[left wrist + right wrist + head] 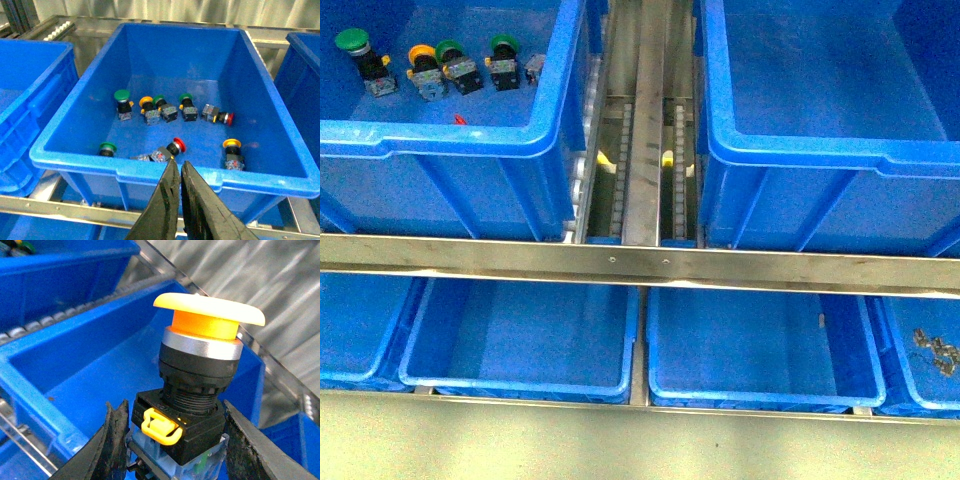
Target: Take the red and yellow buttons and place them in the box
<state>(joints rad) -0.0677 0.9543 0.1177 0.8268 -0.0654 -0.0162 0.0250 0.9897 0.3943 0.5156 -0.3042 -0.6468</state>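
Observation:
My right gripper (172, 442) is shut on a yellow button (205, 325), gripping its black-grey body, cap up. It holds the button above the bare floor of a large blue box (75, 375). In the front view an empty large blue box (820, 150) stands at the right, and neither arm shows there. My left gripper (177, 169) is shut and empty, just outside the near rim of the left large bin (75, 162). That bin holds two red buttons (179, 145) (229, 118) and two yellow buttons (231, 144) (146, 102).
Several green-capped switches (121, 96) lie among the buttons in the left bin (450, 135). A roller track (645, 150) runs between the two large bins. A steel rail (640, 262) crosses in front. Shallow blue trays (520, 340) sit below it, one with small metal parts (935, 350).

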